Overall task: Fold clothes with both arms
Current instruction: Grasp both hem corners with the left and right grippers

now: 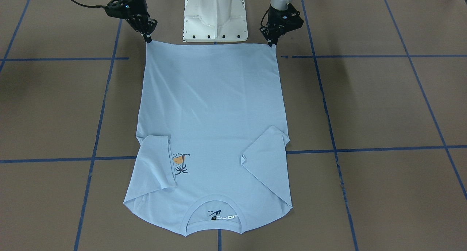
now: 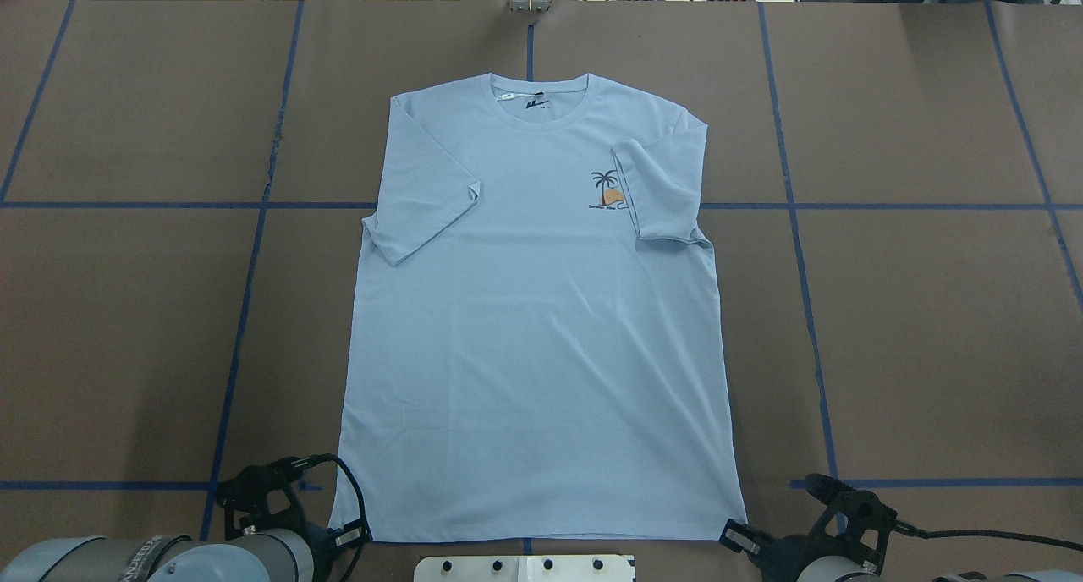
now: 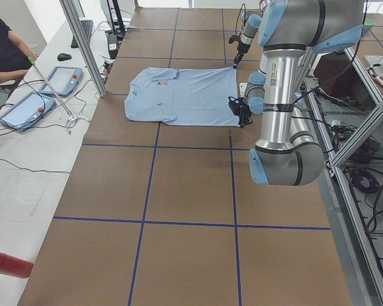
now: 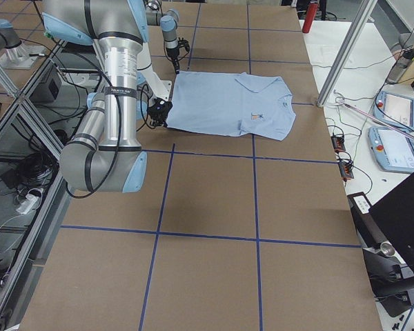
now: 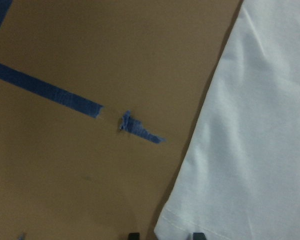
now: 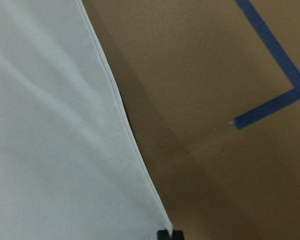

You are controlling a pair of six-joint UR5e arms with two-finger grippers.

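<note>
L gripper (image 5: pixel 163 235): tips apart, straddling the near hem corner of the T-shirt (image 2: pixel 533 311); cloth sits btwn them and does not look clamped. R gripper (image 6: pixel 170 234): tips all but together right at the other hem corner, reads as pinched on it. Overhead view: L at shirt's 7 o'clock, R at 5 o'clock, both low at the table (image 2: pixel 931 311) surface. Shirt lies flat, face up, hem toward robot. Collar (image 2: pixel 541 83) is at 12 o'clock, both sleeves are turned in over the body, and the R-side sleeve (image 2: pixel 664 189) just touches the chest print (image 2: pixel 607 189). Blue tape (image 5: pixel 45 90) grid beside the L corner, apart from the cloth. Judgement: grasp stage for a hem-to-collar fold, fold itself not begun. Risks: if L closes off-centre it takes one layer only or misses, so that corner drops on lift and the fold goes skew. Uneven lift or unequal travel btwn arms would drag the body sideways. A fast carry toward 12 o'clock could flip the tucked sleeves back out. A thin pinch at the very corner on R may slip under the cloth's wt.
</note>
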